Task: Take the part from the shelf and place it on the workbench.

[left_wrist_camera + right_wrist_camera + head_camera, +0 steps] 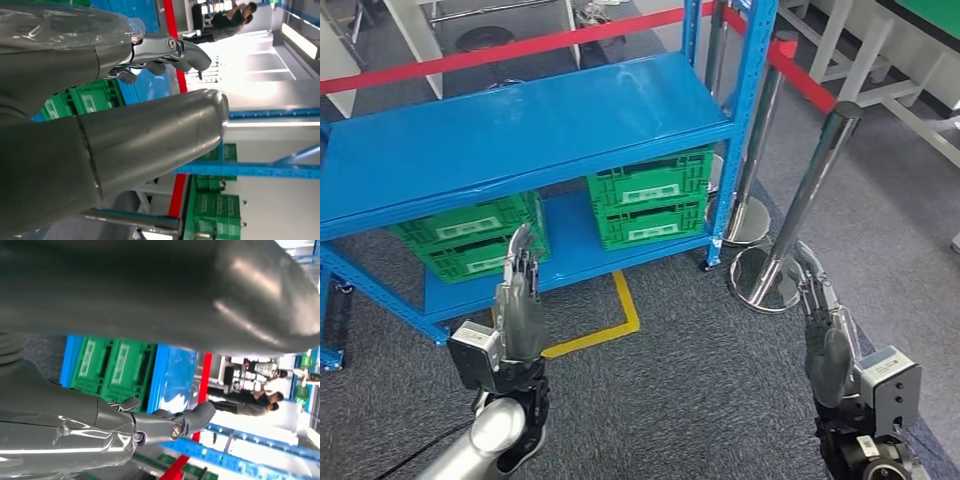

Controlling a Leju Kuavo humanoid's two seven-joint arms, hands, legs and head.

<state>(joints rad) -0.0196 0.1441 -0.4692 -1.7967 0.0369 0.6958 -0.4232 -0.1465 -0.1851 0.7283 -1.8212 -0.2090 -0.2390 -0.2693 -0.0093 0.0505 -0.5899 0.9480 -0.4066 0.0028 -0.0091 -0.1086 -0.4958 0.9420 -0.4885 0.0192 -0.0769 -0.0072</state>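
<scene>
The blue shelf (524, 125) stands in front of me, and its upper board lies bare. On the lower board sit two stacks of green crates, one at the left (475, 238) and one at the right (648, 195). My left hand (518, 310) is raised in front of the left crates, fingers stretched out and holding nothing. My right hand (824, 320) is raised off to the right of the shelf, also empty. In the left wrist view the left hand (143, 135) has its thumb apart from the fingers (177, 50). The right hand (151, 300) looks the same in the right wrist view.
Two chrome stanchions (810, 190) with a red belt (509, 48) stand right of and behind the shelf. Yellow tape (622, 310) marks the grey carpet before it. White table frames (878, 70) stand at the far right. People (256, 402) stand far off.
</scene>
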